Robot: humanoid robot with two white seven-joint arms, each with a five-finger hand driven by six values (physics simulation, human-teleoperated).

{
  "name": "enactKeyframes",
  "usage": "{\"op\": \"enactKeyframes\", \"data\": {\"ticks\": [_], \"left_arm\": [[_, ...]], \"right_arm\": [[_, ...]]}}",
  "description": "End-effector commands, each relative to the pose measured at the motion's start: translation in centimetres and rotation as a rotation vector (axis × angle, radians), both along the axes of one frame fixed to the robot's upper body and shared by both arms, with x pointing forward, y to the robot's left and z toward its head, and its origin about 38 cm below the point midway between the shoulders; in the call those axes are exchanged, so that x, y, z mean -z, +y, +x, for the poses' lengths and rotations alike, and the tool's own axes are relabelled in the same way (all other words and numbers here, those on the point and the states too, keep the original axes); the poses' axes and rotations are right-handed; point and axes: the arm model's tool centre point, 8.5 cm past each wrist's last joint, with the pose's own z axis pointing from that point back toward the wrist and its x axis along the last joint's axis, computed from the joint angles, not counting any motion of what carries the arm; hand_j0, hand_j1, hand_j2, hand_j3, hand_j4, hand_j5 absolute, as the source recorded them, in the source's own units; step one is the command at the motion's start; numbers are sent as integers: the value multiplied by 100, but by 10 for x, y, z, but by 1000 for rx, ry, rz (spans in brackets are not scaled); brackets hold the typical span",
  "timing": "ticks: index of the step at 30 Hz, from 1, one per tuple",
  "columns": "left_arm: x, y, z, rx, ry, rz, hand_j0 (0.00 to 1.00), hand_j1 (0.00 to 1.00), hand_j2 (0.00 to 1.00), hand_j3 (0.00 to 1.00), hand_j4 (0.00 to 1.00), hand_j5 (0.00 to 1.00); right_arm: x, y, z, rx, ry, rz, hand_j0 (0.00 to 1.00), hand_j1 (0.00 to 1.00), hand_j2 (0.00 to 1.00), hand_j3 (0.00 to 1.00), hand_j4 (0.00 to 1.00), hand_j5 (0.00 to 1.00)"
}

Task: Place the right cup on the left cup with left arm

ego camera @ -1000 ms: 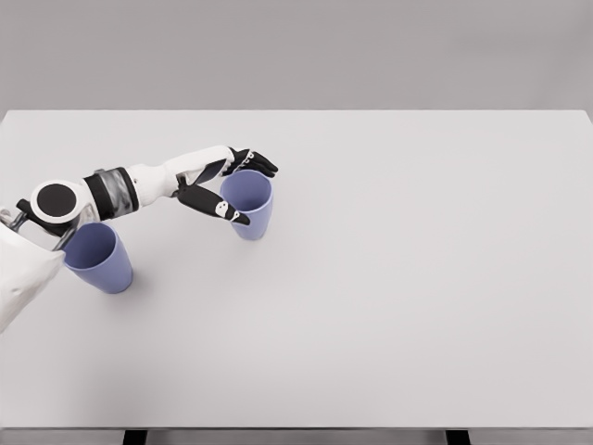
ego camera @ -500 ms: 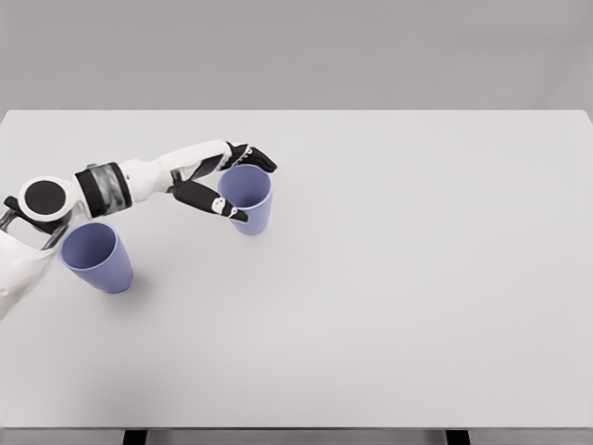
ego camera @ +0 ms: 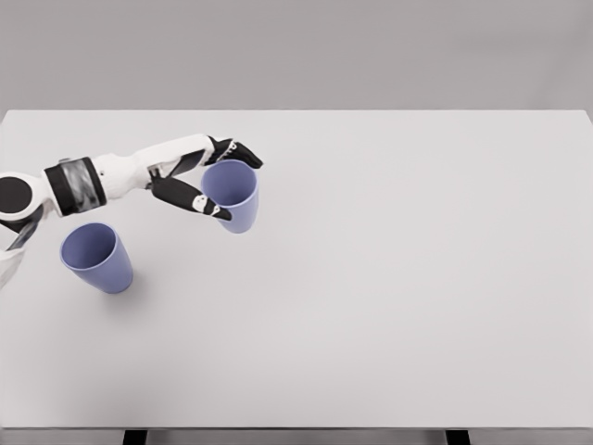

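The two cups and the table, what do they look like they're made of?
Held cup and standing cup: probably plastic, as far as a render shows; uniform matte lavender-blue, thin walls, no glints. Table: smooth pale grey-white top, likely laminate or painted board; flat, no grain or reflections. The left hand grips the first cup.

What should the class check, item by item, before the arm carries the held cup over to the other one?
1. left hand closed around the right cup: ok.
2. Right cup upright, mouth up: ok.
3. Right cup lifted clear of the table: cannot tell.
4. left cup upright, mouth open and empty: ok.
5. Table between the two cups free of obstacles: ok.
6. Right arm out of the way: ok, not in view.
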Motion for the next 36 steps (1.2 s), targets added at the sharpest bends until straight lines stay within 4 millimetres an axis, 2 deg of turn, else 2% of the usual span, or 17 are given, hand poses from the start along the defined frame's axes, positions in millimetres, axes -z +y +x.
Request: {"op": "enactKeyframes", "data": {"ticks": [1, 9, 13, 36], "left_arm": [[-6, 3, -3, 6, -5, -4, 71, 71, 71, 71, 71, 71], [-17, 17, -7, -3, -10, -4, 71, 71, 71, 71, 71, 71], [-25, 31, -10, -20, -4, -9, 71, 71, 71, 71, 71, 71], [-46, 60, -20, -44, 17, -41, 72, 72, 72, 72, 72, 72]], "right_arm": [[0, 0, 0, 2, 0, 0, 100, 100, 100, 100, 100, 100], [0, 0, 0, 0, 0, 0, 100, 100, 100, 100, 100, 100], [0, 0, 0, 0, 0, 0, 100, 100, 100, 100, 100, 100], [0, 0, 0, 0, 0, 0, 100, 100, 100, 100, 100, 100]]}}
